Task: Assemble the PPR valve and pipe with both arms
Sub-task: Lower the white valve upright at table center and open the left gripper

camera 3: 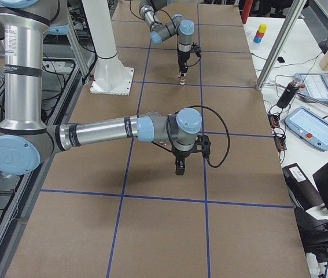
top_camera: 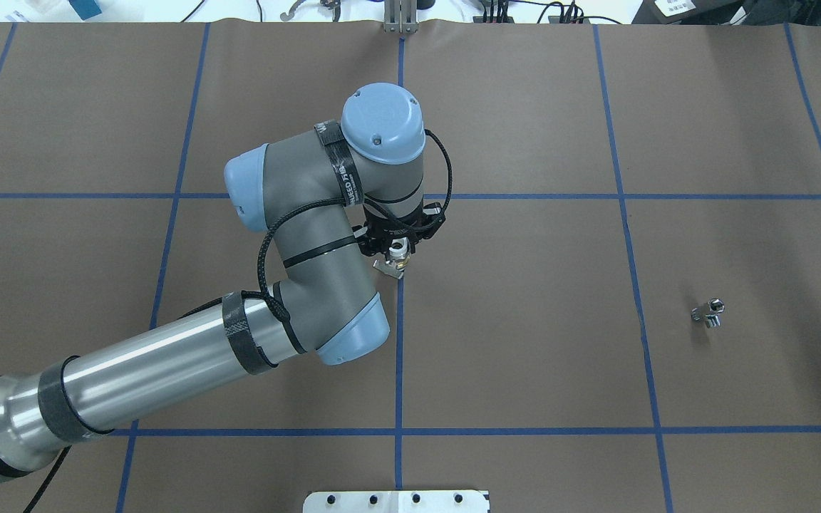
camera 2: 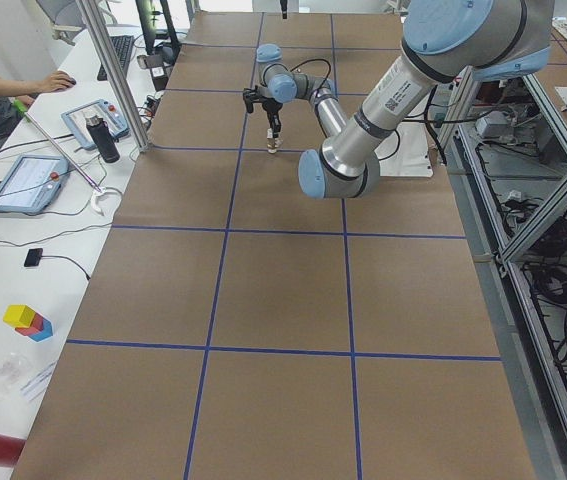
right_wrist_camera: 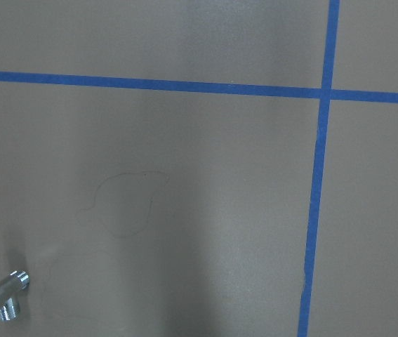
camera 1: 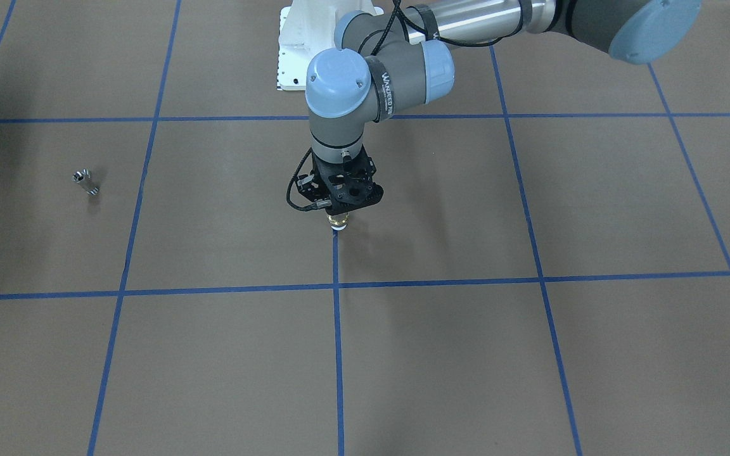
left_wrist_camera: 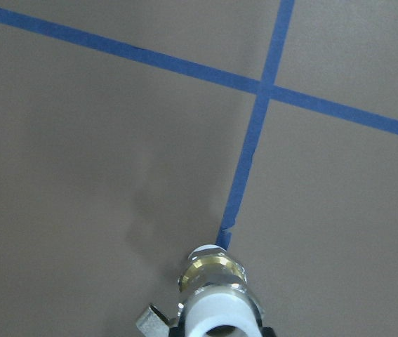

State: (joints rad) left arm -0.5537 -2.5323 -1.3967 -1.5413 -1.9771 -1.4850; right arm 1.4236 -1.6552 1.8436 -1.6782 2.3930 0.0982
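**Stock record: valve in the left jaws, pipe loose to the right**

Item 1, the PPR valve (left_wrist_camera: 216, 277). It is pinched by the left gripper (camera 1: 338, 210), whose jaws press onto its upper white end. Its long axis is upright, in line with the jaws, with the grey lever out to one side. Its lower end is at or just above the table (top_camera: 524, 356) (I cannot tell whether it touches).

Item 2, the pipe (top_camera: 708, 313). It stands on end on the table, well apart from the left jaws, out toward the robot's right. Its long axis is upright and its hollow end shows.

Item 3, the right gripper (camera 3: 179, 169). It hangs above the table and is the nearer of the two to the pipe. I cannot tell whether its jaws are spread or pressed together. In its wrist camera the pipe sits low and left, not under the jaws. I judge it needs a sideways shift before any descent.
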